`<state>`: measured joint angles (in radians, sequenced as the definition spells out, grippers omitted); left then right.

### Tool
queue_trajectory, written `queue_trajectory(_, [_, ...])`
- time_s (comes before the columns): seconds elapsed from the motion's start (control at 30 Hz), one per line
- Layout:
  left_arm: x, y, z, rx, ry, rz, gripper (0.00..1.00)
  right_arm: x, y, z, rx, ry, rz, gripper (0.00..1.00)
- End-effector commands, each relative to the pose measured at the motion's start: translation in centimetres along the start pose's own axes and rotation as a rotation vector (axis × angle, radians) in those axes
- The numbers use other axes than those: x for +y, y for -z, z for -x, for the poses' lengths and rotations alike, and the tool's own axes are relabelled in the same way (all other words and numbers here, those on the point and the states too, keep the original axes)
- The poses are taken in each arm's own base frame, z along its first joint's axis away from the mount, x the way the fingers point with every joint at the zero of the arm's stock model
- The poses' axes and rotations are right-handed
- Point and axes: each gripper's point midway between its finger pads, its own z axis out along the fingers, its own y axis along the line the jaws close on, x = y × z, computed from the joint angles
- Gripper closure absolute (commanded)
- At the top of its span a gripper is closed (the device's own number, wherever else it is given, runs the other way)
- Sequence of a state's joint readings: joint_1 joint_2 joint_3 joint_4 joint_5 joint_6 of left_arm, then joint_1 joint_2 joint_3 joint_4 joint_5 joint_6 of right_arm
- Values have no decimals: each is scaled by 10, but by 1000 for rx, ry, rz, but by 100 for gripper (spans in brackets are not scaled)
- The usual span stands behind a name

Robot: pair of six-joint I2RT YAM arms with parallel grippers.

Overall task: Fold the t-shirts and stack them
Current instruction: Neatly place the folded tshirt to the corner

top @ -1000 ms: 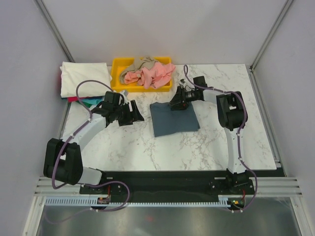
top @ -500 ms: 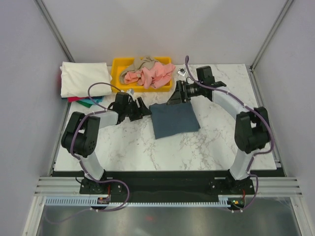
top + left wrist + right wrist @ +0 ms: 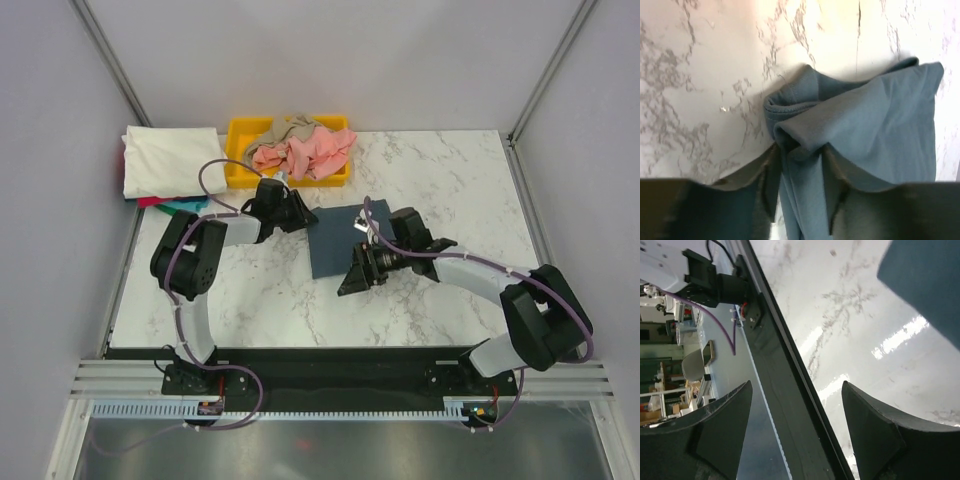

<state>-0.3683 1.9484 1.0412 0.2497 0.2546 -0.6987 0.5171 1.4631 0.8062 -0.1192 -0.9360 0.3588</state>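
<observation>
Since my left gripper [image 3: 297, 215] has a bunched fold of the slate-blue t-shirt [image 3: 335, 245] nipped between its fingers [image 3: 705, 210], that arm owns the cloth. Its wrist view shows the hem gathered up off the marble table [image 3: 450, 190] and running down into the jaws. The shirt lies folded in the middle of the frame, so near square that I cannot name a long axis. My grip is at its upper-left corner, so the body of it trails away to the right and down. My right gripper [image 3: 355, 272] stands spread wide and empty at the shirt's lower edge, aimed toward the lower left, with only a corner of cloth at the upper right of its own view. The pile topped by the cream-white t-shirt [image 3: 170, 160] sits at the upper left, and pink t-shirts [image 3: 310, 150] fill the yellow bin [image 3: 238, 175]. I judge my left arm the nearer to that pile, so any carry goes up and left
</observation>
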Motion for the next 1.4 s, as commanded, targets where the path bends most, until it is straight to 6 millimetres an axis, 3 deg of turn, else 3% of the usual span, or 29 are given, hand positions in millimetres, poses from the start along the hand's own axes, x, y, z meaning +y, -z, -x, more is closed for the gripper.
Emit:
queue_trajectory(0.0, [17,-17,-2,12,23,89,60,5,-12,3,-66,33,5,20])
queue_trajectory(0.03, [20,-22,-7,30,21,90,72,8,-15,11,-117,61,13,20])
queue_trajectory(0.1, [4,-29,-8,51,-26,14,84,12,-23,-7,-125,14,42,20])
queue_trajectory(0.13, [-1,-30,-9,58,-46,-1,98,14,-27,-5,-161,50,44,20])
queue_trajectory(0.2, [-15,-21,-3,37,-91,-25,98,14,-37,-27,-135,60,31,20])
queue_trajectory(0.23, [-18,-14,1,31,-96,-17,98,12,-39,-27,-154,84,11,20])
queue_trajectory(0.3, [-25,9,18,-1,-118,19,98,12,-41,-46,-144,94,8,20])
queue_trajectory(0.33, [-29,18,25,-13,-135,20,98,13,-40,-45,-165,104,13,20])
queue_trajectory(0.37, [-28,28,37,-33,-159,29,98,5,-38,-55,-171,89,-12,20])
queue_trajectory(0.4, [-39,46,50,-65,-179,12,98,3,-37,-56,-187,94,-16,20])
queue_trajectory(0.5, [-41,81,71,-98,-243,37,98,-10,-36,-67,-202,86,-47,20])
queue_trajectory(0.6, [-43,112,89,-132,-307,72,98,-11,-37,-68,-208,96,-35,20])
queue_trajectory(0.73, [-31,136,109,-140,-354,124,98,-12,-40,-70,-195,101,-26,20])
queue_trajectory(1.17, [12,227,225,-325,-370,237,98,-11,-39,-72,-208,110,-11,19])
queue_trajectory(1.37, [4,242,248,-383,-390,230,98,-14,-46,-75,-169,89,6,19])
